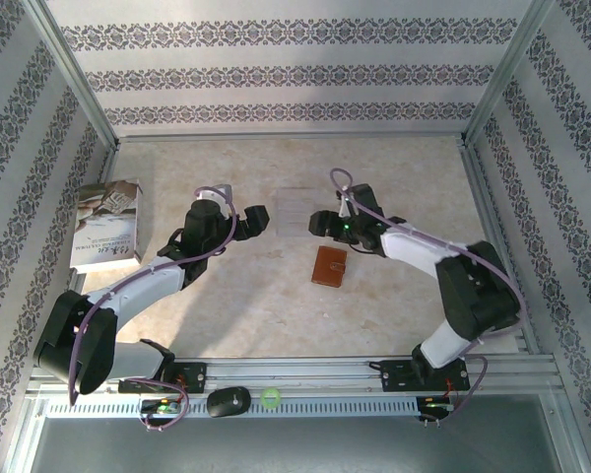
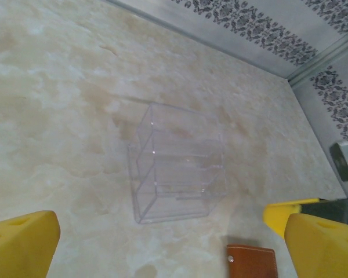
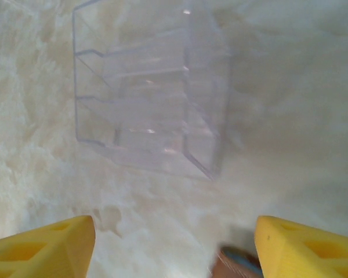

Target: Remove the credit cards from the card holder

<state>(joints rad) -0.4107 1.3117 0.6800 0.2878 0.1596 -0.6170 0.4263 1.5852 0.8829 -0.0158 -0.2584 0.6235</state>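
- The left fingers (image 2: 24, 245) stand wide apart with nothing between them. Their yellow tips sit at the lower corners of the left wrist view, over bare marbled tabletop (image 2: 58, 87).
- The right fingers (image 3: 43, 250) are also parted and hold nothing. Mostly the pale surface shows in the gap between them.
- Seen from above, the two pairs of fingers point toward each other over the middle of the tabletop, near one another but not touching.
- The card holder (image 1: 329, 266), reddish-brown, lies flat and folded shut near the middle of the tabletop, a little toward the near edge. It is just on the near side of the right fingers, and neither pair touches it.
- In the right wrist view its far edge shows at the bottom between the tips. A bluish strip there is too blurred to make out.
- A clear plastic box (image 1: 295, 209) with stepped compartments rests just beyond the card holder toward the far edge, between the two pairs of fingers.
- A white-grey printed booklet (image 1: 108, 225) lies by the left edge of the tabletop, well apart from the rest.
- On the rail along the near edge, between the arm bases, sit a black oval object (image 1: 229, 401) and a small green ball (image 1: 270, 398), just beside each other.
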